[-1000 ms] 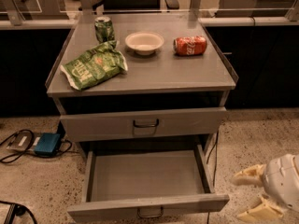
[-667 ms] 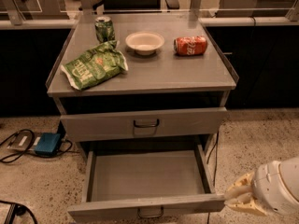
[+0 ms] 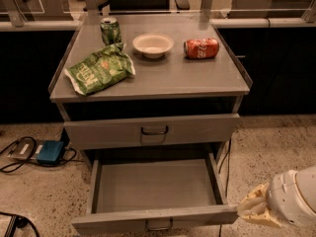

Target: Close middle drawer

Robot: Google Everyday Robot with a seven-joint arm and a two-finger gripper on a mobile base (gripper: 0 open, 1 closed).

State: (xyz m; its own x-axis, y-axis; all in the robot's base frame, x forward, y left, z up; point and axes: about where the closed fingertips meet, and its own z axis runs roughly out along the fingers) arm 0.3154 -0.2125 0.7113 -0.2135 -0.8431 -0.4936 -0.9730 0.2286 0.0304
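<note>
The middle drawer (image 3: 154,186) is pulled far out of the grey cabinet. It is a wide grey flat tray and looks empty. Its low front panel (image 3: 113,222) runs along the bottom of the camera view, with a small dark loop handle (image 3: 159,225) at its centre. My gripper (image 3: 246,210), cream-coloured on a white wrist, is at the lower right, right at the right end of that front panel. I cannot tell whether it touches the panel.
Above is a grey drawer with a taller front panel (image 3: 197,128). The cabinet top (image 3: 187,78) holds a green chip bag (image 3: 98,70), a green can (image 3: 110,30), a white bowl (image 3: 153,45) and a red can lying on its side (image 3: 201,48). A blue box with cables (image 3: 49,152) lies on the floor at left.
My gripper has moved down to the right end of the open drawer's front panel. The drawer has not visibly moved.
</note>
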